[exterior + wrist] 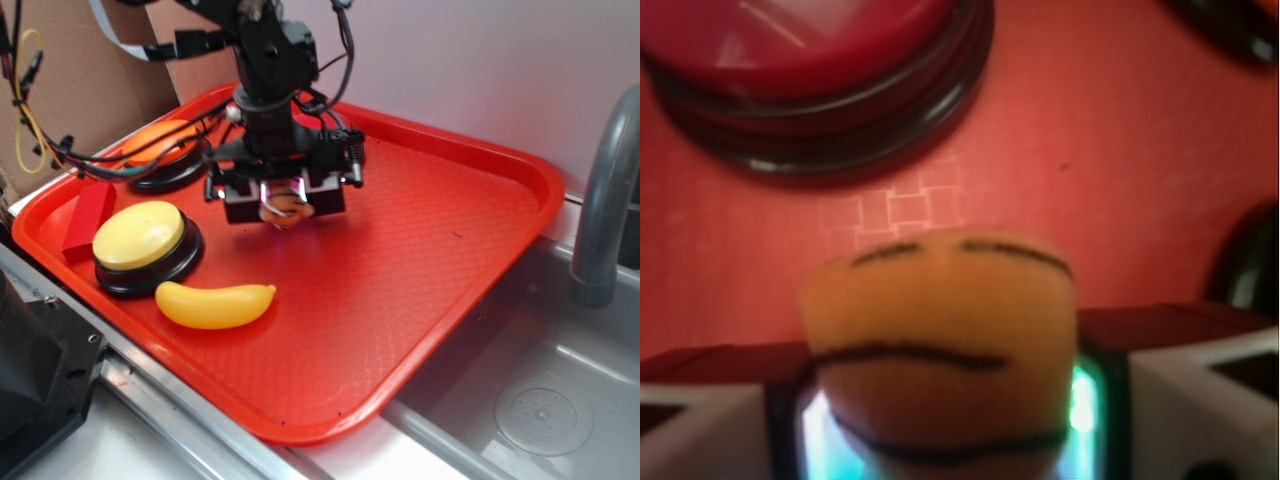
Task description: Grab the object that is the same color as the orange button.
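At upper centre of the exterior frame, the gripper (pixel 283 205) is clamping the orange striped toy (pixel 284 210) between its fingers above the red tray (pixel 430 260), with the orange button (pixel 160 142) sitting at upper left.

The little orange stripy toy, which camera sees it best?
The wrist view. The orange toy fills the middle there, and you can see its dark stripes, though a bit blurry. In the exterior view only a small piece of the toy peeks out under the gripper, which is shut on it.
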